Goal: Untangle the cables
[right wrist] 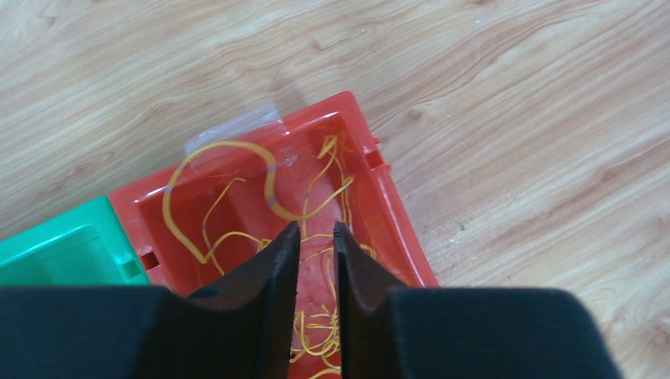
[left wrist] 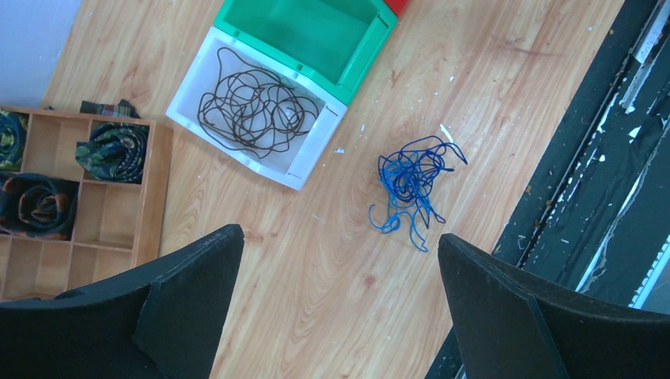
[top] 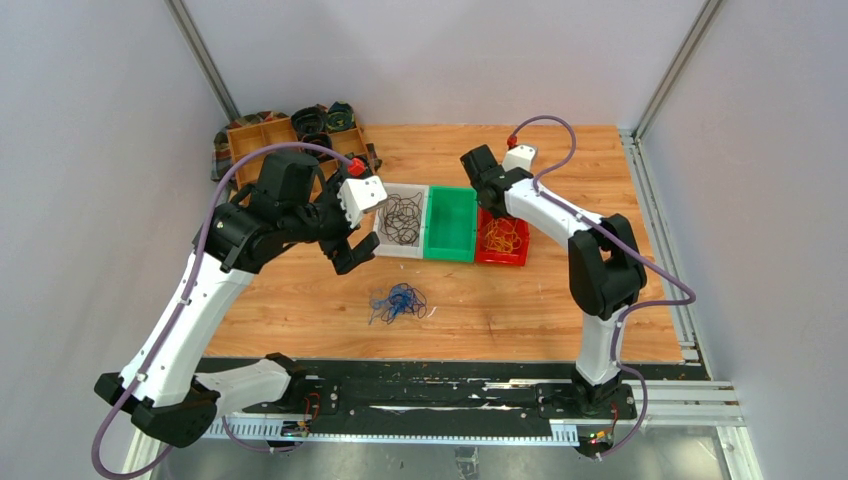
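A row of three bins is seen across the middle of the wooden table point(top: 560, 300). At the left end of the row the black cables point(left wrist: 253, 110) are held loosely coiled in the white bin point(top: 402, 252). The green bin point(top: 450, 225) is set touching it in the middle. At the right end, towards the table's right edge, the yellow-orange cables point(top: 502, 237) are piled in the red bin point(right wrist: 399, 213), with one thicker loop lying along its far wall.

The blue cables point(left wrist: 412, 178) are left in a small loose tangle on the bare wood, between the bins and the near edge and touching neither.

The left gripper point(left wrist: 340, 234) is held above the table just left of the white bin. Its fingers are spread fully wide and nothing is held between them.

The right gripper point(right wrist: 316, 229) is pointed down over the red bin. Its fingers are parted by only a narrow slit, and no strand is seen gripped between them.

A wooden divided tray point(left wrist: 150, 197) is placed at the far left corner, with dark coiled bundles point(left wrist: 114, 150) in some of its compartments.
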Motion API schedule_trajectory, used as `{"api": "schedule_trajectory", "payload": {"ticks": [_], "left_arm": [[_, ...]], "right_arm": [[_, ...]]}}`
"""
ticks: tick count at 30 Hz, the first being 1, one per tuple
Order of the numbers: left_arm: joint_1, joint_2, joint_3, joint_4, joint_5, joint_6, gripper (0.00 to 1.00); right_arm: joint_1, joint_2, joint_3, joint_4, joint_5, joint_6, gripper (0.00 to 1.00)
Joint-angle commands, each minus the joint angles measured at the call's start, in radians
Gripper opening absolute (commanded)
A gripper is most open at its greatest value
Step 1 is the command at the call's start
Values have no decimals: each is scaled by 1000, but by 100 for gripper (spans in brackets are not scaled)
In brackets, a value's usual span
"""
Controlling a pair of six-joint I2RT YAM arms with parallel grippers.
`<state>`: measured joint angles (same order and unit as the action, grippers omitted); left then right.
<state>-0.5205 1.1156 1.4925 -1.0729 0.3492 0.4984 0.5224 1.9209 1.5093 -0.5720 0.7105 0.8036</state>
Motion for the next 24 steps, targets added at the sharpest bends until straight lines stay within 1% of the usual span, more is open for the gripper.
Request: {"api": "schedule_trajectory", "payload": {"ticks": [1,3,4,10,13,15,17,19,20,24], "left_arm": [[-6,-19,9,3,2,11,98],[-6,-18,11,2,4,11,98],[-6,-20,12,2,5,12,98],[-6,-23,9,2,14,14,98],[-6,-13,-3,2,5,7,98],[-6,2,-17,2,-5,3,98],[-4,13,-36,2,-19,2,98],[-3,13,-67,2,-34,15,98],[-2,13,-87,6,-44,25,98],[22,7,-170,17,-30,45,98]], "right_arm": [[1,-16,-24,45,-64,-8,29],[1,-38,-36,63,-77,-23,34],[0,-52,-45,72,-83,-32,34],[-18,-190,-144,136,-101,-72,33],[-24,-267,-222,242,-146,-129,34],[-30,-287,-265,336,-212,-185,35],[-45,-281,-281,408,-304,-223,34],[-63,-242,-259,430,-366,-239,33],[-72,-212,-235,421,-392,-241,30],[-100,-107,-159,374,-409,-246,19]]}}
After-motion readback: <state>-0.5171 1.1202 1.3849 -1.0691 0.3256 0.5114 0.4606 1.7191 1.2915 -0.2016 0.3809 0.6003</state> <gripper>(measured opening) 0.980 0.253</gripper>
